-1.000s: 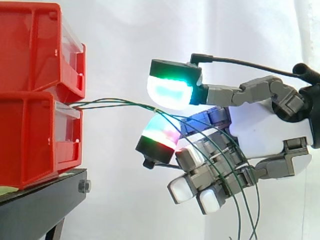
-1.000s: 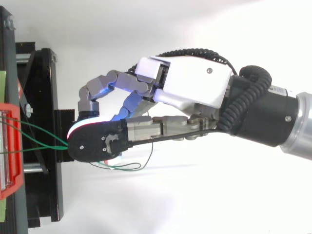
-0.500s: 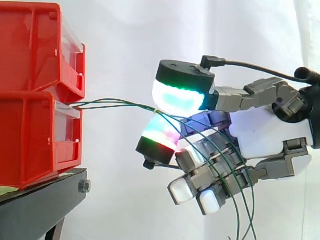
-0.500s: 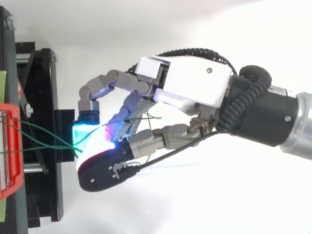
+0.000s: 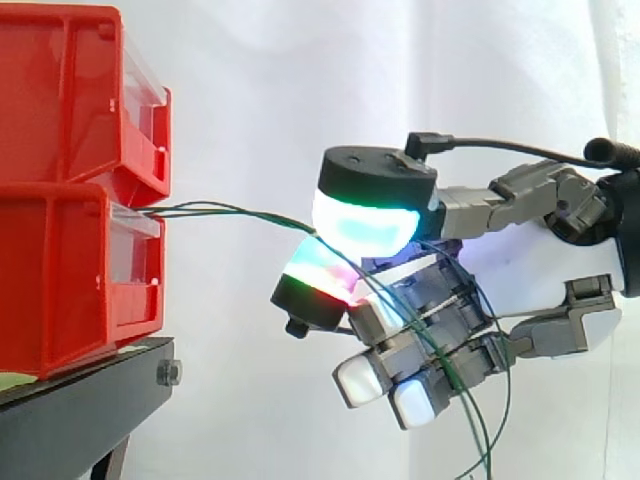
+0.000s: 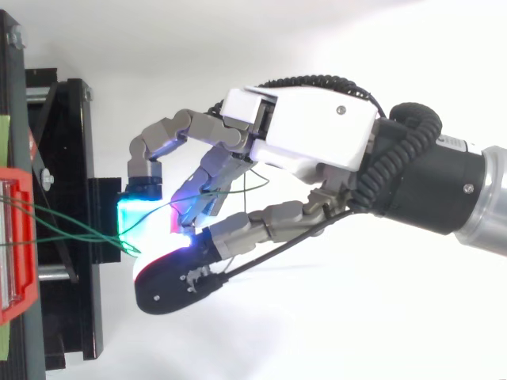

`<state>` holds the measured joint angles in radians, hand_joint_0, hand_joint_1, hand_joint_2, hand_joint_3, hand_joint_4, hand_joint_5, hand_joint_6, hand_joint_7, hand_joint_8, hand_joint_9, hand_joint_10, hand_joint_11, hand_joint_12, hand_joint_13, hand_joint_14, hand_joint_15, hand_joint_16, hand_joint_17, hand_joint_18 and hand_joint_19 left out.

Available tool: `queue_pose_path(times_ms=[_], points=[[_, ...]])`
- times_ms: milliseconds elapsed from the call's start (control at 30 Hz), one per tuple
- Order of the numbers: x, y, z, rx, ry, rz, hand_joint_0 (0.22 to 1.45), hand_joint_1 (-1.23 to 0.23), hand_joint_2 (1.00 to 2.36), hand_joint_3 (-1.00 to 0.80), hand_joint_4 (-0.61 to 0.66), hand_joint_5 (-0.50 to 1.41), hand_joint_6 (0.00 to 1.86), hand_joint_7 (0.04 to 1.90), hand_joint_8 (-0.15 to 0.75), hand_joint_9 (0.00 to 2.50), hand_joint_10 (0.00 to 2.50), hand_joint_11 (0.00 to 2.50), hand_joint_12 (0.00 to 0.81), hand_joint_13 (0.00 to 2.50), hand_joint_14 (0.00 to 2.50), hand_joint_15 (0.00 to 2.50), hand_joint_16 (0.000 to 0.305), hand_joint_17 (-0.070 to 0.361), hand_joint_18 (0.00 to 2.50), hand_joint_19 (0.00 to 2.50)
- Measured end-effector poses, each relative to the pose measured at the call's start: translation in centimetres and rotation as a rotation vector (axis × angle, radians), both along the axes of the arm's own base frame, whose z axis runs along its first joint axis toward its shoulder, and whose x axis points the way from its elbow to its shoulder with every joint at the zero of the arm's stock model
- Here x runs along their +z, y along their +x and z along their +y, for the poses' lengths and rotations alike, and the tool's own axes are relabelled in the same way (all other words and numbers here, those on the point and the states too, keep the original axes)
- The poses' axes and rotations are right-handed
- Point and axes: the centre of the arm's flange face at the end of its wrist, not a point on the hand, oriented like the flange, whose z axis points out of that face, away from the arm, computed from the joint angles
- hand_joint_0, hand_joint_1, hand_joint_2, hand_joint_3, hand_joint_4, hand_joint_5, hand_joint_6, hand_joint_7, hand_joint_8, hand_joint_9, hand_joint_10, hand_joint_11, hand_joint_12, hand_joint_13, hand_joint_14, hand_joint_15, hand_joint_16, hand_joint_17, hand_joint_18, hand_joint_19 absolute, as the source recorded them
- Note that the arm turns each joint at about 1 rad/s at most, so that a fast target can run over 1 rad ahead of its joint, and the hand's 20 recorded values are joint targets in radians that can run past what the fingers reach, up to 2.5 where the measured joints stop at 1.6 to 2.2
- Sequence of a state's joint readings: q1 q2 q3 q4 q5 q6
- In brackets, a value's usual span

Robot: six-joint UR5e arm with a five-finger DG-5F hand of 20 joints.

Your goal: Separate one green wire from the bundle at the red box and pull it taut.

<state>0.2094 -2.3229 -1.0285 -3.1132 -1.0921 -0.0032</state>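
Bundle of green wires (image 5: 230, 211) emerging from the lower red box (image 5: 70, 280) on the black stand (image 5: 80, 410), spanning the gap to the hand (image 5: 520, 265), bending there and hanging below. Unclear whether gripped by the hand or merely resting against it. White curtain (image 5: 300, 80) behind.

Side camera: level, close, facing white curtain (image 5: 260, 80); red bins (image 5: 60, 260) at left, hand (image 5: 520, 265) at right. Top camera: overhead, close, looking straight down. Shared: hand, green wires (image 5: 235, 210), front of red bins.
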Motion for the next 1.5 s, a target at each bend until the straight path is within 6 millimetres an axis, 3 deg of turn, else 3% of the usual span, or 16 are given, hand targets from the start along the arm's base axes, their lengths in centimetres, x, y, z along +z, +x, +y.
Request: queue_pose_path(times_ms=[233,467,633,800,967,1233,1500], points=[[-0.04,-0.02,-0.33,-0.004,0.000,0.001,0.68,-0.92,1.00,-0.50,0.07,-0.18,0.90,1.07,0.237,1.07,0.02,0.89,0.326,0.94,0.02,0.49,0.045,0.101,0.87,0.54],[-0.10,-0.12,-0.42,-0.005,-0.002,0.010,0.51,-0.79,1.00,-0.50,0.10,-0.17,0.89,1.06,0.268,1.12,0.02,0.87,0.358,0.98,0.02,0.50,0.050,0.113,0.92,0.57],[-0.13,-0.14,-0.44,-0.005,-0.002,0.011,0.46,-0.73,1.00,-0.50,0.12,-0.17,0.88,1.04,0.295,1.14,0.02,0.87,0.382,1.00,0.02,0.49,0.054,0.122,0.96,0.57],[-0.15,-0.15,-0.44,-0.005,-0.002,0.012,0.47,-0.57,1.00,-0.50,0.12,-0.16,0.86,1.03,0.297,1.16,0.02,0.86,0.387,1.01,0.02,0.49,0.055,0.123,0.96,0.58],[-0.14,-0.14,-0.44,-0.005,-0.002,0.012,0.57,-0.49,1.00,-0.50,0.10,-0.16,0.85,1.09,0.276,1.16,0.02,0.87,0.364,1.00,0.02,0.51,0.049,0.111,0.92,0.62],[-0.13,-0.14,-0.34,-0.004,-0.002,0.012,0.58,-0.60,1.02,-0.25,0.09,-0.16,0.87,1.15,0.283,1.16,0.02,0.88,0.368,1.01,0.02,0.50,0.050,0.112,0.93,0.61],[-0.10,-0.13,-0.29,-0.003,-0.002,0.011,0.60,-0.70,1.02,-0.13,0.09,-0.16,0.90,1.15,0.296,1.16,0.02,0.88,0.375,1.02,0.02,0.50,0.052,0.117,0.96,0.58]])
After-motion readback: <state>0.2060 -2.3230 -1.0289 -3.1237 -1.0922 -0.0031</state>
